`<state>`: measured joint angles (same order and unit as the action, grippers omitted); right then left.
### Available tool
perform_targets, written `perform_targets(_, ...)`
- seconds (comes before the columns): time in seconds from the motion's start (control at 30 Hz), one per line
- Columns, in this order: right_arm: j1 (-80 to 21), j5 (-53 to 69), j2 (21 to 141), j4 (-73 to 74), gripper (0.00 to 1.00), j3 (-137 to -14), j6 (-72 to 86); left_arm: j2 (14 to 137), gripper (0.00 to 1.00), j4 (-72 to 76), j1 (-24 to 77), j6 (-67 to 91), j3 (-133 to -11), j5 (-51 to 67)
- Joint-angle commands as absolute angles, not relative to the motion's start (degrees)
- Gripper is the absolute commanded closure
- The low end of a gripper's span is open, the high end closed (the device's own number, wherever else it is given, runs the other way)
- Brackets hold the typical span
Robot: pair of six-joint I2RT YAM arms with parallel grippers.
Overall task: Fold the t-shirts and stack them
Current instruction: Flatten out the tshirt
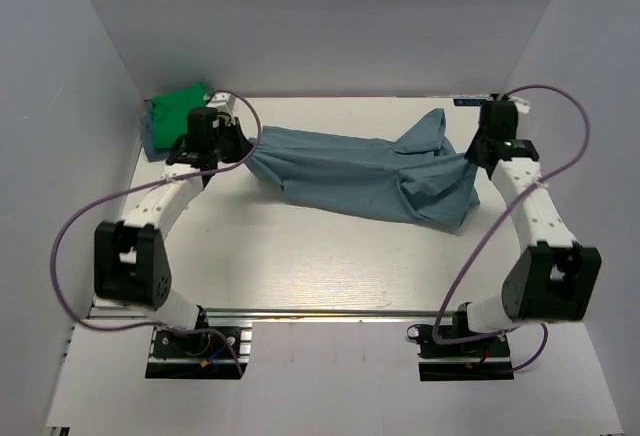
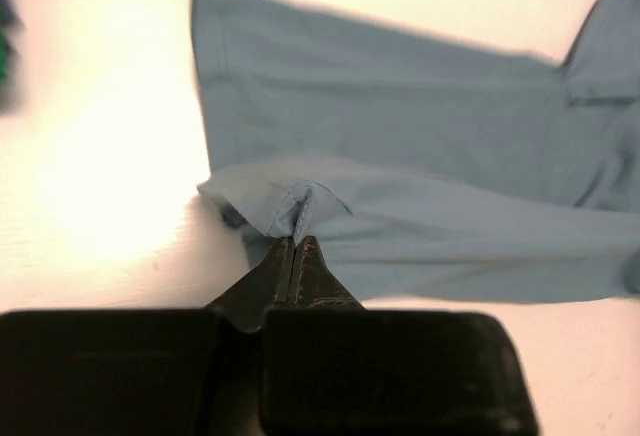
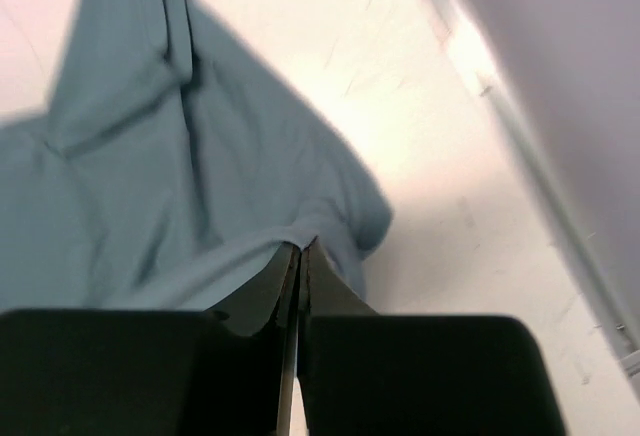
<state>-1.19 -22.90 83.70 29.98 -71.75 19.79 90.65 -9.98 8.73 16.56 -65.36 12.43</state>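
Observation:
The dusty blue-grey t-shirt (image 1: 365,173) lies stretched and rumpled across the middle of the table, between my two grippers. My left gripper (image 1: 246,152) is shut on its left edge; the left wrist view shows a pinched fold of cloth (image 2: 300,211) at the fingertips (image 2: 297,243). My right gripper (image 1: 478,161) is shut on its right edge, with cloth (image 3: 200,186) held at the tips (image 3: 301,246). The bright green t-shirt (image 1: 175,108) lies folded at the far left corner, behind my left wrist.
White walls close the table on the left, back and right. The right wall (image 3: 560,66) stands near my right gripper. Purple cables loop from both arms. The arm bases sit on a rail (image 1: 320,311) at the near edge.

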Motion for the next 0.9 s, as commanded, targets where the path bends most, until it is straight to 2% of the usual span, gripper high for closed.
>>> perform_targets(0.0, 1.7, -29.6, 75.5, 28.7, 1.0, -76.6, 17.1, 81.7, 1.0, -14.2, 8.4, 16.9, -66.4, 4.8)
perform_targets(0.23, 4.9, -32.6, 68.5, 28.6, 1.0, -84.0, 11.9, 73.0, 1.0, -17.1, 8.4, 14.7, -72.7, -6.0)
perform_targets(0.63, 5.4, -23.2, 61.7, 27.8, 1.0, -100.0, 5.6, 61.1, 1.0, -15.8, 8.4, 11.0, -83.1, -5.4)
perform_targets(0.87, 5.2, -23.6, 59.0, 28.6, 1.0, -110.7, 0.8, 52.3, 1.0, -18.4, 8.4, 9.0, -86.7, -9.5)
